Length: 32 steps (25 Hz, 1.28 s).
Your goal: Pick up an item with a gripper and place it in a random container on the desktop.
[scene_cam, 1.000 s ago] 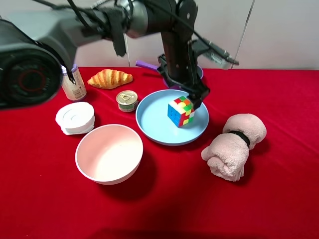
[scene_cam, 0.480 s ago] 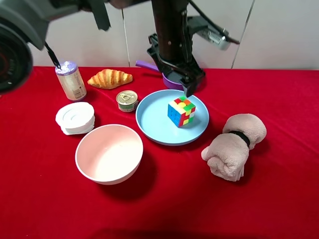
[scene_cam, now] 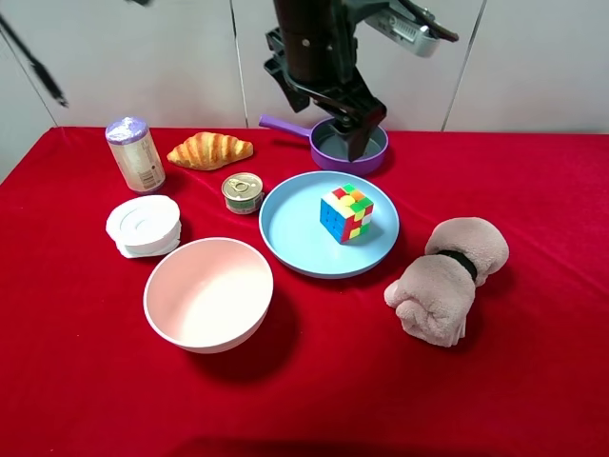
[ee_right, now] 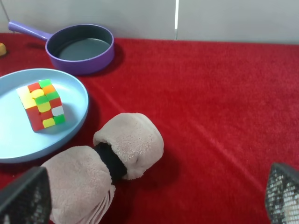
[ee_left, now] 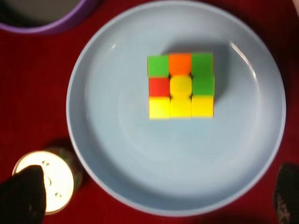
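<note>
The puzzle cube [scene_cam: 346, 213] rests upright on the light-blue plate [scene_cam: 293, 228], right of its middle, on the red desktop [scene_cam: 533, 381]. My left gripper [scene_cam: 357, 133] is open and empty, raised above the plate's far edge, over the purple pan. In the left wrist view it [ee_left: 154, 200] looks straight down on the cube [ee_left: 181, 85] and the plate [ee_left: 135, 158], its fingertips [ee_left: 23, 198] wide apart. My right gripper [ee_right: 154, 200] is open and empty, raised over the cloth near the towel roll; the cube [ee_right: 42, 103] and the plate [ee_right: 14, 135] lie beyond it. The right gripper is out of the high view.
A purple pan [scene_cam: 348, 145] stands behind the plate. A pink bowl [scene_cam: 207, 293] is at front left, a rolled beige towel [scene_cam: 447, 278] at right. A tin can [scene_cam: 242, 191], croissant [scene_cam: 210, 149], purple-topped canister [scene_cam: 134, 153] and white lidded tub [scene_cam: 144, 225] stand at left.
My left gripper has risen from beside the cube and drawn back toward the purple pan. The cube stays put on the plate.
</note>
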Each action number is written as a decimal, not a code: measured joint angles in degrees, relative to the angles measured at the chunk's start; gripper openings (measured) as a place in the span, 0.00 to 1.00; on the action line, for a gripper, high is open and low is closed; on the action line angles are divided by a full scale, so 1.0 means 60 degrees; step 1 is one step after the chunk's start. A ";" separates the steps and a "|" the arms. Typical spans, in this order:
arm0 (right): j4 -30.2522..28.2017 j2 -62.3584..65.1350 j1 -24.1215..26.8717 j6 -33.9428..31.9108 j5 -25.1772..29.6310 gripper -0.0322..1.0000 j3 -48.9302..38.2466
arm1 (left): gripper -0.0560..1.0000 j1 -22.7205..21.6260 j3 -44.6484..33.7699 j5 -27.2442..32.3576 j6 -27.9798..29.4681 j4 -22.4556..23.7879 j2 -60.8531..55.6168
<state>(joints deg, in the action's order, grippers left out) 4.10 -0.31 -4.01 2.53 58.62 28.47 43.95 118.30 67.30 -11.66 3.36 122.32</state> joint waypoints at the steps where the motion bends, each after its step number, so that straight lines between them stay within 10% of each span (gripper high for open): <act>1: 0.0000 0.0000 0.0000 0.0000 0.0000 0.70 0.0000 | 0.96 0.0000 -0.0322 0.0000 0.0000 0.0011 -0.0227; 32: 0.0000 0.0000 0.0000 0.0000 -0.0011 0.70 0.0000 | 0.96 -0.0775 -1.1256 -0.0661 0.2003 0.0904 -0.9993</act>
<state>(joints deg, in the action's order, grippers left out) 4.10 -0.31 -4.01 2.53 58.55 28.47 39.30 50.76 63.34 0.35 8.78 62.36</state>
